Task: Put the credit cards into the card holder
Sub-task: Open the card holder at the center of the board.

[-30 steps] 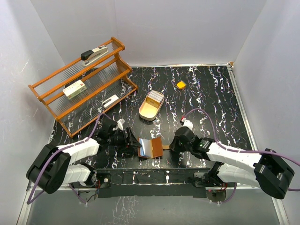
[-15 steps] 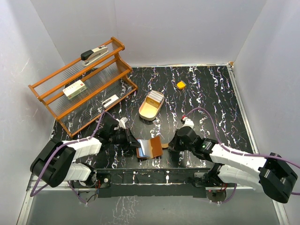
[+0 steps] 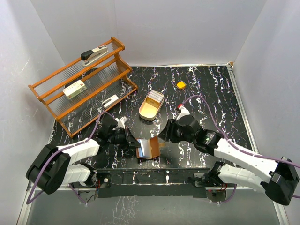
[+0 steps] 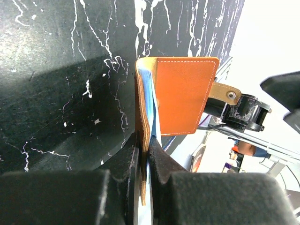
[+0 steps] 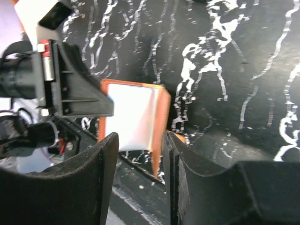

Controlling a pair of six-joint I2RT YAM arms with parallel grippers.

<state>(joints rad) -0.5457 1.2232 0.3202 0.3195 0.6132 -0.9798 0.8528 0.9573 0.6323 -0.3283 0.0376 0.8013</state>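
Note:
The brown leather card holder [image 3: 149,147] stands half open near the table's front edge, its snap tab [image 4: 224,92] pointing away. A pale bluish credit card [image 4: 153,110] lies against its inner face and shows white in the right wrist view [image 5: 131,119]. My left gripper [image 3: 132,139] is shut on the holder's left flap with the card's edge pinched in as well [image 4: 147,150]. My right gripper [image 3: 164,133] is open just right of the holder. The holder's orange right flap [image 5: 161,124] stands ahead of the right gripper's fingers [image 5: 140,145], and nothing is between them.
A wooden rack [image 3: 51,96] at the back left carries a stapler [image 3: 93,54] and a white-and-green box [image 3: 74,89]. A tan oval metal tin [image 3: 149,111] sits behind the holder. A small yellow block [image 3: 181,85] lies further back. White walls close in the table.
My left gripper has shut on the holder's left flap. My right gripper has opened, let go of the right flap and pulled back up and away. The holder now stands folded more upright.

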